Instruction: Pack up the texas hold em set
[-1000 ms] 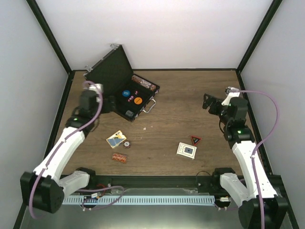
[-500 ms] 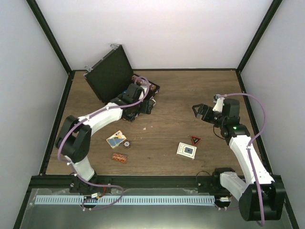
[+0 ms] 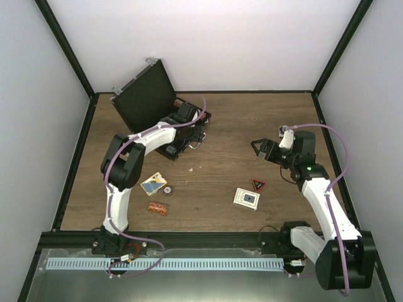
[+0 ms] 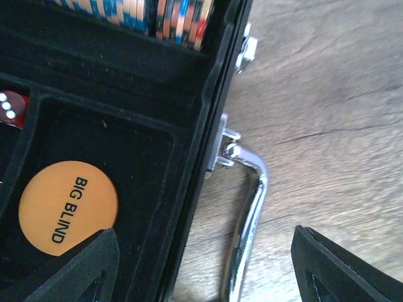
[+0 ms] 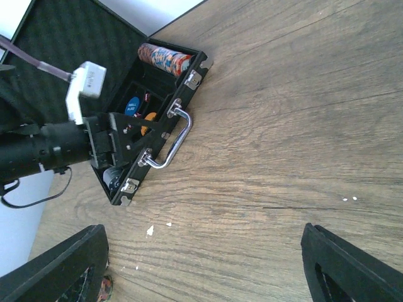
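Observation:
The black case [image 3: 143, 95] stands open at the back left, lid up. My left gripper [image 3: 191, 136] is open and empty, straddling the case's front wall above the silver handle [image 4: 249, 202]. In the left wrist view the gripper [image 4: 208, 270] is over an orange "BIG BLIND" disc [image 4: 68, 207], with chip stacks [image 4: 182, 17] and a red die [image 4: 9, 107] in the tray. My right gripper [image 3: 261, 150] is open and empty over bare wood. On the table lie a red-black triangle [image 3: 258, 184], two card decks [image 3: 247, 197] [image 3: 153, 184] and a brown-red chip stack [image 3: 157, 208].
A small round piece [image 3: 169, 189] lies beside the left deck. White crumbs [image 5: 150, 231] dot the wood near the case. In the right wrist view the case [image 5: 157, 135] and a blue disc [image 5: 132, 106] show, with my right gripper [image 5: 208, 264] wide apart. Black frame rails and white walls enclose the table.
My left arm swung from the case's left side across to its front edge over the handle. My right gripper moved left and a little nearer, toward the table's middle.

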`<action>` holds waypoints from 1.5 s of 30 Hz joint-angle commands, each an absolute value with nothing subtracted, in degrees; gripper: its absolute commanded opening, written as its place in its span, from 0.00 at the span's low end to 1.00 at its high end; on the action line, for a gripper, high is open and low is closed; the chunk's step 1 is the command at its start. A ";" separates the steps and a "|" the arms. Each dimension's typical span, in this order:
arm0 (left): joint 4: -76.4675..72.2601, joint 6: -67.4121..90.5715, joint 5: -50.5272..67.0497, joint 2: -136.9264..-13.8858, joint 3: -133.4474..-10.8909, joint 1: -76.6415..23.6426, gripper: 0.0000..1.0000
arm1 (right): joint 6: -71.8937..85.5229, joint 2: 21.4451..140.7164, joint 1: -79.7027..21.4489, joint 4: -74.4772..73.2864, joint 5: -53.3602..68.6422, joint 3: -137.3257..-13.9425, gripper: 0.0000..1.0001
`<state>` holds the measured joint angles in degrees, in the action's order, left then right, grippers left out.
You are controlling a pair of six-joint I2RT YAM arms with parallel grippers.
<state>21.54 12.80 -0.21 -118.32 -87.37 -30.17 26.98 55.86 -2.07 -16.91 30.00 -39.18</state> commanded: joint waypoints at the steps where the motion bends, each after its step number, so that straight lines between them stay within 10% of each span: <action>1: 24.61 11.09 -0.98 -121.71 -90.44 -29.58 0.77 | 26.35 57.39 -2.29 -15.45 32.41 -39.54 0.86; 45: 9.32 3.91 9.03 -106.72 -59.10 -48.91 0.33 | 24.43 62.23 -2.31 -19.70 37.25 -41.70 0.85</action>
<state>9.89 4.05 5.28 -107.90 -61.84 -45.04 24.47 61.47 -2.09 -19.11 34.83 -39.27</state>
